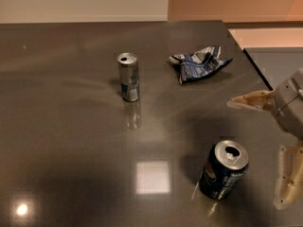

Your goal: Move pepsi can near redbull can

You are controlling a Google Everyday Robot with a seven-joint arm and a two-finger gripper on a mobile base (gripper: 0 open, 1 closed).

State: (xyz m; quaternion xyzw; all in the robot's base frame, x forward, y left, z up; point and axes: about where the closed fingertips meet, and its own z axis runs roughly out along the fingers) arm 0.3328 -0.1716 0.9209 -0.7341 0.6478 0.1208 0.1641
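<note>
Just left of the spread gripper (255,152) stands the pepsi can (222,171).

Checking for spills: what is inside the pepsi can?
The pepsi can shows only a dark opening in its silver top; the contents are hidden. The gripper hovers right of it, fingers open.

This looks like an office break area or kitchenette, though nothing settles it. A dark grey, glossy countertop (57,164) fills the view and mirrors a square ceiling light (153,177) near the front. A plain pale wall (80,1) runs along the far edge, turning orange toward the right. Snack things sit on the counter: the redbull can (129,77), the pepsi can (222,171) and a crumpled foil bag (199,63). The gripper (255,154) hangs at the right edge, its fingers (253,100) spread wide.
</note>
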